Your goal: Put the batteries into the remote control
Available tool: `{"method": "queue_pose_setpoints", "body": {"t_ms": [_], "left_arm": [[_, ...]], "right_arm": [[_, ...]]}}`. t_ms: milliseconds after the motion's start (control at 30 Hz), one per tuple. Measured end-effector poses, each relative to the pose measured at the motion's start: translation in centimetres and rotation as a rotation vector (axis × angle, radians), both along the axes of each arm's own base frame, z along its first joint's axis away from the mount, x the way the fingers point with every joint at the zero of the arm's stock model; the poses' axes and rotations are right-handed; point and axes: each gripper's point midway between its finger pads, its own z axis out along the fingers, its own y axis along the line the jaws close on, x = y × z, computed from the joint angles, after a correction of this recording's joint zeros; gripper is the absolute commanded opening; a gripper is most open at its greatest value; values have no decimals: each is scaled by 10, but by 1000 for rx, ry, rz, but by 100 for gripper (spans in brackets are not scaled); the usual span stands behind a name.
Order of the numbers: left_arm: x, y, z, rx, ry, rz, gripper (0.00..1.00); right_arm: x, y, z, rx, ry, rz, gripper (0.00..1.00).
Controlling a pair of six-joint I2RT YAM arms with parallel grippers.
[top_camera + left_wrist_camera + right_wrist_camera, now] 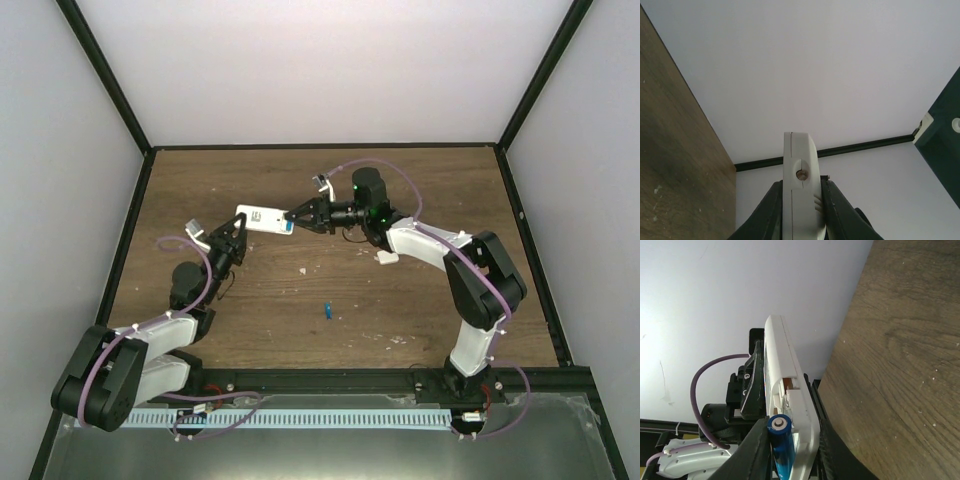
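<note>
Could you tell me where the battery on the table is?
In the top view, the battery lies roughly midway across the table, closer to its front edge than the remote control.

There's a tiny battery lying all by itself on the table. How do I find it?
Look at the brown wooden table from above. Near its middle, on the near side of the white remote control, lies the battery. It is the only bright-blue thing on the wood; the crumbs around it are white.
</note>
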Motion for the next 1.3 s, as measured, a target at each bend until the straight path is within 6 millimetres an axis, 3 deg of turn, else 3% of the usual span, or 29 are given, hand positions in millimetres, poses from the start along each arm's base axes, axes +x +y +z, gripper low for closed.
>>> {"method": "queue_pose_setpoints", "body": {"t_ms": [1300], "left_arm": [[0,-1,-16,17,47,-8,0]], "right_arm": [[-6,-3,-18,-90,-58,-12,4]]}}
